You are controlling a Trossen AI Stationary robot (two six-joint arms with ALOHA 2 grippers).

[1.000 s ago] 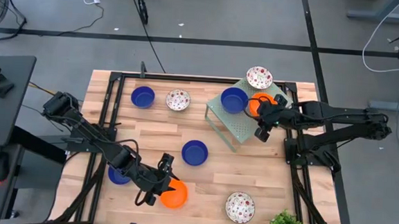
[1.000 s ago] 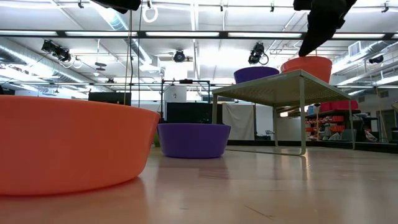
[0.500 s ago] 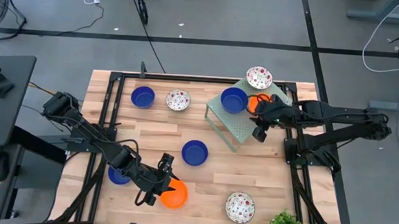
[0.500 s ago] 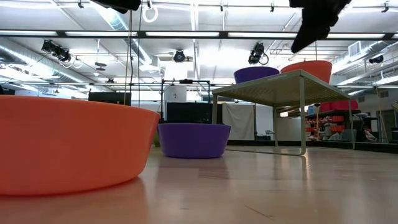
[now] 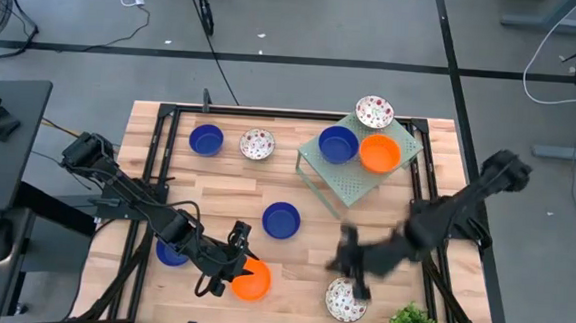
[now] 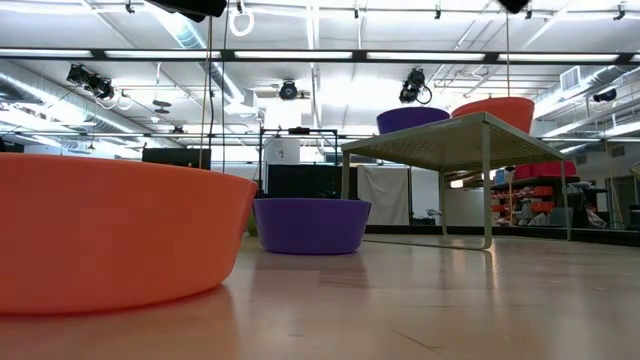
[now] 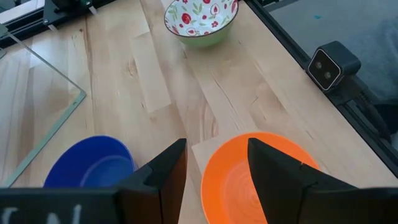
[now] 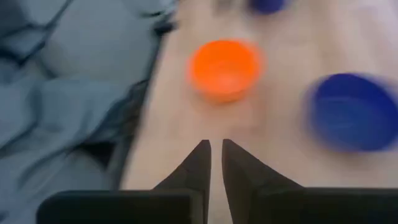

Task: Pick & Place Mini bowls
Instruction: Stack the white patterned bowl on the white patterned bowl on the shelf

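Here, mini bowls scattered over the wooden surface (image 5: 226,193) and on the pale green perforated rack (image 5: 359,181).

Bowls: orange bowl (image 7: 249,186) near the front edge, just beside a dark blue bowl (image 7: 90,168); speckled bowl (image 5: 345,299) at front right; another blue bowl (image 5: 281,220) mid-surface; blue bowl (image 5: 206,139) and speckled bowl (image 5: 257,145) toward the back. On the rack: blue bowl (image 5: 338,145), orange bowl (image 5: 380,153) and speckled bowl (image 5: 374,112), side by side.

Handling (judged): small, light, stiff and shallow, probably smooth-glazed or plastic, hence prone to slip or skid. Best taken at the rim, one finger inside and one outside the wall; too wide for a grasp across the whole bowl. Ceramic, if such, likely to chip when dropped.

Left pincer (image 7: 216,144): reaches forward from the left side, part open, well above the near rim of the front orange bowl, one finger over the bowl's inside and the other outside it above bare wood. Not yet clamped.

Right pincer (image 8: 216,149): extended from the right side toward the front, above the surface near the front-right speckled bowl, motion-blurred. Fingers drawn almost together with only a slit between, holding nothing.
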